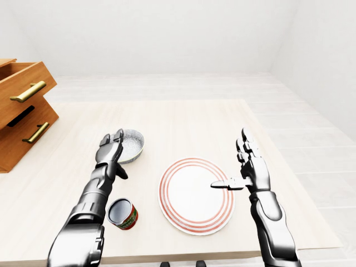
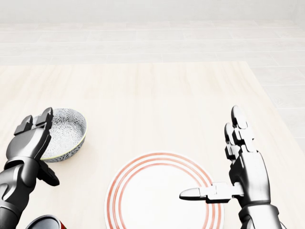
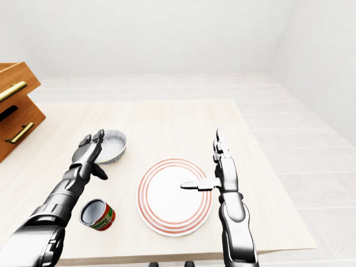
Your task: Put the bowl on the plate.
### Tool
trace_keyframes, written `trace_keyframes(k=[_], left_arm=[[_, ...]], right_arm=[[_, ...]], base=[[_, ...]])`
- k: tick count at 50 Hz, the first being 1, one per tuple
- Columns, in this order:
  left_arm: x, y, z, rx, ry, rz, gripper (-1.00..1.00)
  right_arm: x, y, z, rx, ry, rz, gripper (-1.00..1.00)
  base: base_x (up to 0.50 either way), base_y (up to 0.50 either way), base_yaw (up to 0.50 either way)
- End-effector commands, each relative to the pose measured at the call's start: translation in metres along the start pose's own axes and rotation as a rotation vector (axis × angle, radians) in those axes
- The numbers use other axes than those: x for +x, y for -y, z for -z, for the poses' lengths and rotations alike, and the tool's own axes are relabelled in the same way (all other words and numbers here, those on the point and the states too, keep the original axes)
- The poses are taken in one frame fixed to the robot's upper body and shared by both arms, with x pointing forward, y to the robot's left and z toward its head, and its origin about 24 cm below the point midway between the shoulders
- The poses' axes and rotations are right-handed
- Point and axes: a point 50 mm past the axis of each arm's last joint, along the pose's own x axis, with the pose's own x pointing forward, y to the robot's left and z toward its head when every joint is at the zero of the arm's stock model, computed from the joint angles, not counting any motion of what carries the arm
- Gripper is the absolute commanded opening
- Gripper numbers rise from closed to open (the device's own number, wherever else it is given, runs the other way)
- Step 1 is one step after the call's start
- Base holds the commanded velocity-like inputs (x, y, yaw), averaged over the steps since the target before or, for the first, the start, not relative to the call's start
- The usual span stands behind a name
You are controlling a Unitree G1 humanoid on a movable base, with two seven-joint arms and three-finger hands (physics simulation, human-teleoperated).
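Note:
A small grey patterned bowl (image 2: 66,132) sits upright on the pale wooden table (image 1: 183,119), left of centre in the head view. My left hand (image 2: 33,136) is open, its fingers lying against the bowl's left rim without closing round it. A white plate with red rings (image 1: 196,194) lies flat to the right of the bowl, apart from it. My right hand (image 2: 228,167) is open beside the plate's right edge, fingers pointing up and the thumb reaching out over the plate.
A red can (image 1: 122,214) stands near the table's bottom edge, just below my left forearm. A wooden drawer unit (image 1: 22,111) with brass handles stands at the table's left side. Beyond the table lies a light floor.

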Motion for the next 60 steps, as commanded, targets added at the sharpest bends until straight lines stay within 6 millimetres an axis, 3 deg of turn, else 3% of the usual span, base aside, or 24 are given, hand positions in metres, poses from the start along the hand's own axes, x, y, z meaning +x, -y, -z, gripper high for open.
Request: trace_keyframes(k=[1,16,28,32,35,41,49,58,60], left_arm=[[0.003,0.0,0.003,0.009,-0.029,0.001,1.0],[0.009,-0.005,-0.003,0.01,-0.026,0.007,1.0],[0.007,0.001,-0.003,0.028,-0.028,0.042,1.0],[0.007,0.003,-0.003,0.025,-0.029,0.059,0.56],[0.007,0.003,-0.005,0.022,-0.026,0.067,0.38],[0.007,0.005,-0.005,0.013,-0.028,0.086,0.07],[0.008,0.005,-0.008,0.0,-0.025,0.105,-0.11],[0.007,0.008,-0.006,-0.013,-0.034,0.131,-0.47],[0.008,0.007,-0.006,-0.012,-0.032,0.129,-0.73]], right_arm=[[-0.001,0.0,0.002,0.0,-0.008,0.0,1.0],[-0.001,0.001,0.0,-0.002,-0.002,0.003,1.0],[0.0,0.001,-0.005,-0.012,0.021,0.001,1.0],[0.0,0.001,-0.006,-0.007,0.024,0.001,1.0],[-0.001,0.002,-0.006,-0.009,0.023,0.002,1.0],[-0.003,0.003,-0.005,-0.006,0.02,0.006,1.0],[-0.006,0.004,-0.004,-0.005,0.012,0.009,1.0],[-0.007,0.003,-0.005,-0.004,0.017,0.009,1.0],[-0.007,0.003,-0.005,-0.004,0.018,0.009,1.0]], base=[[0.0,0.0,0.0],[0.0,0.0,0.0],[0.0,0.0,0.0],[0.0,0.0,0.0],[0.0,0.0,0.0],[0.0,0.0,0.0],[0.0,0.0,0.0],[0.0,0.0,0.0],[0.0,0.0,0.0]])
